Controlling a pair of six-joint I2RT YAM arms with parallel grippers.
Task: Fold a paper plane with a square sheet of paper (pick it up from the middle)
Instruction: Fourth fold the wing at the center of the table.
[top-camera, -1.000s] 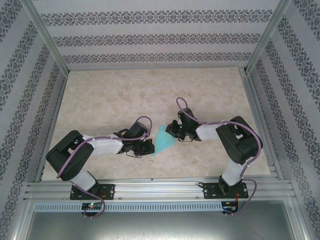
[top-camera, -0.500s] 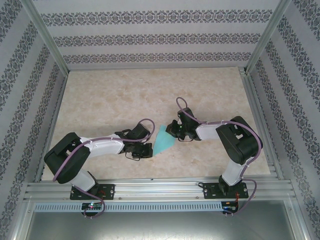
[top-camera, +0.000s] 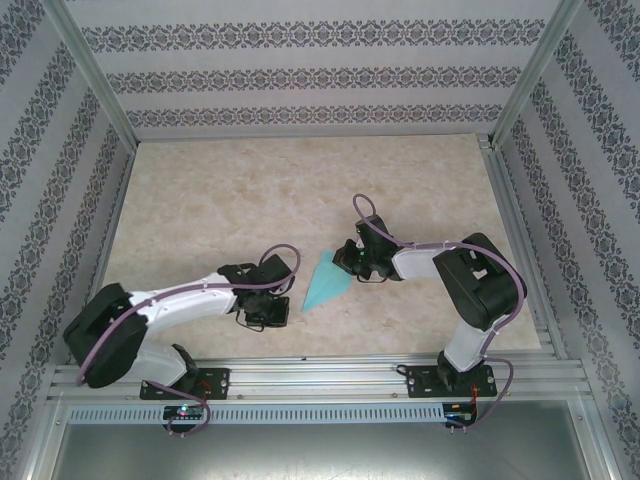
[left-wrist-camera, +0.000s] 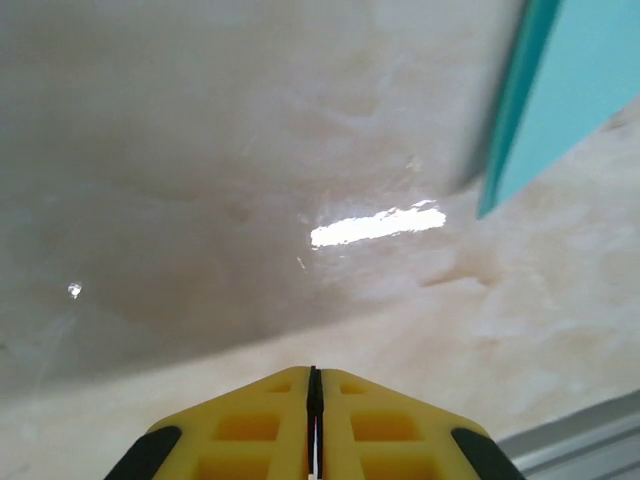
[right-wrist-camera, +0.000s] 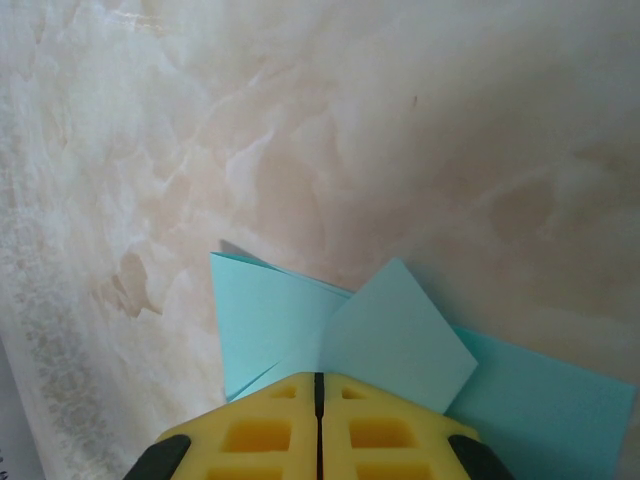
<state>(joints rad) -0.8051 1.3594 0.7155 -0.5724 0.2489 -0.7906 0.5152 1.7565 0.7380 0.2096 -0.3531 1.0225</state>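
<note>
The teal paper (top-camera: 325, 285) lies part-folded into a pointed wedge on the table (top-camera: 220, 200), its narrow end toward the near edge. My right gripper (top-camera: 350, 263) is shut, its yellow fingertips (right-wrist-camera: 290, 400) right over the paper's (right-wrist-camera: 270, 320) far-right edge, where a loose flap (right-wrist-camera: 400, 340) stands up. Whether paper is pinched between them I cannot tell. My left gripper (top-camera: 266, 314) is slightly open and holds nothing, low over bare table to the left of the paper. In the left wrist view its tips (left-wrist-camera: 314, 372) point at the tabletop, and the paper's edge (left-wrist-camera: 580, 90) shows at the upper right.
A metal rail (top-camera: 320, 375) runs along the near edge of the table, and its corner (left-wrist-camera: 590, 435) shows in the left wrist view. Patterned walls (top-camera: 300, 75) close in the back and sides. Bare marble tabletop stretches behind the paper.
My left gripper has pulled away from the paper, toward the near left, and its arm has swung lower. The right gripper and the paper have stayed put.
</note>
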